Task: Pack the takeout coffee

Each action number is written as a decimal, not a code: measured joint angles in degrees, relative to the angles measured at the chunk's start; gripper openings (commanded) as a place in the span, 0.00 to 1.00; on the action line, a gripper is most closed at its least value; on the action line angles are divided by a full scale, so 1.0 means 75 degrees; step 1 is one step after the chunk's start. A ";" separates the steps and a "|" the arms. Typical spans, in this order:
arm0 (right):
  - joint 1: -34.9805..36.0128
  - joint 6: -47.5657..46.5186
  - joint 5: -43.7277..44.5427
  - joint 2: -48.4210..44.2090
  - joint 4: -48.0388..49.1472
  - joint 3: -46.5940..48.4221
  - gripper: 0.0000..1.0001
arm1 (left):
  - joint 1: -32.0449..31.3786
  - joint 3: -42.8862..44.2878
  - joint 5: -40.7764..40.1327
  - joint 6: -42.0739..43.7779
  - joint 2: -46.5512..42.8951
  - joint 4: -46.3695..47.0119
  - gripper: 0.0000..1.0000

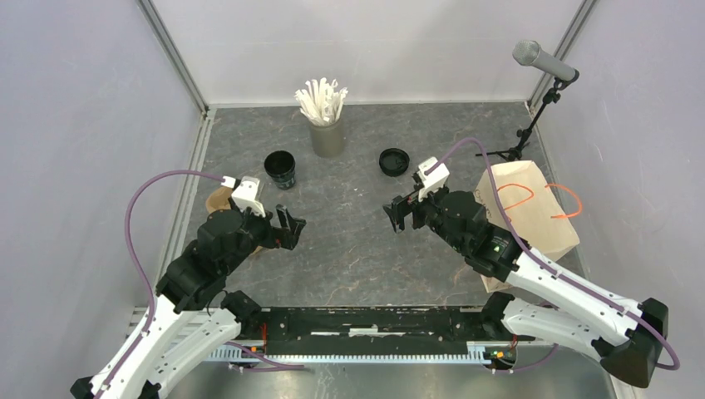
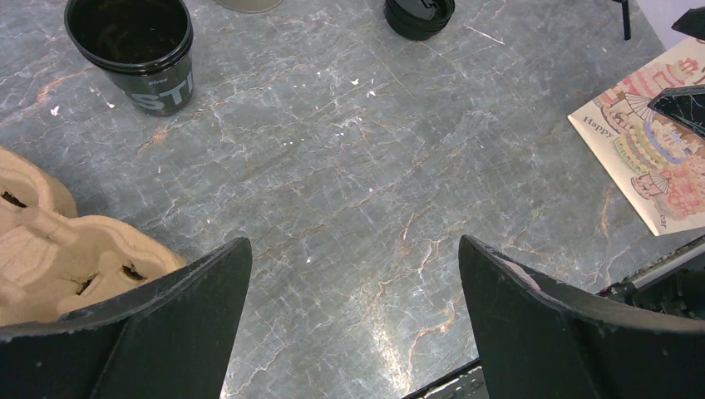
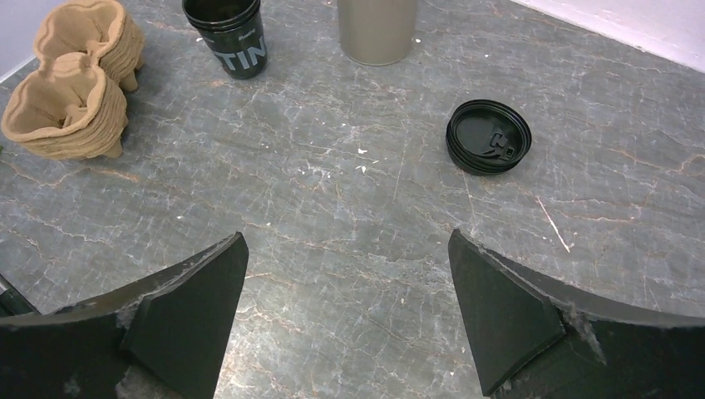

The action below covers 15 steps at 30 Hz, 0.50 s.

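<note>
A black open cup (image 1: 280, 169) stands upright at the back left of the table; it also shows in the left wrist view (image 2: 133, 50) and the right wrist view (image 3: 224, 35). A stack of black lids (image 1: 393, 161) lies at the back centre, seen too in the right wrist view (image 3: 488, 136) and the left wrist view (image 2: 419, 15). My left gripper (image 1: 293, 226) is open and empty, below the cup. My right gripper (image 1: 396, 214) is open and empty, below the lids. Both hover above bare table.
A grey cup of white straws (image 1: 326, 125) stands at the back. Brown pulp cup carriers (image 3: 75, 83) lie at the left, partly under my left arm (image 1: 220, 199). A brown paper bag with orange handles (image 1: 528, 208) lies at the right. A microphone stand (image 1: 536, 91) is at back right.
</note>
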 measured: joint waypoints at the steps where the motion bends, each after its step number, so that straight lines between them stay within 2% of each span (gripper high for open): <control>1: 0.0000 0.0000 0.0009 0.0000 0.0000 0.0000 0.98 | 0.0000 0.0000 0.0000 0.0000 0.0003 0.0000 1.00; 11: 0.0000 -0.0003 0.0015 -0.0012 0.0009 -0.0181 0.98 | 0.0000 0.0003 -0.0236 -0.0003 0.0227 -0.0003 1.00; 15: 0.0000 -0.0023 -0.0085 -0.0073 0.0003 -0.0347 0.98 | -0.0006 0.0032 -0.0857 -0.0152 0.0481 -0.0090 1.00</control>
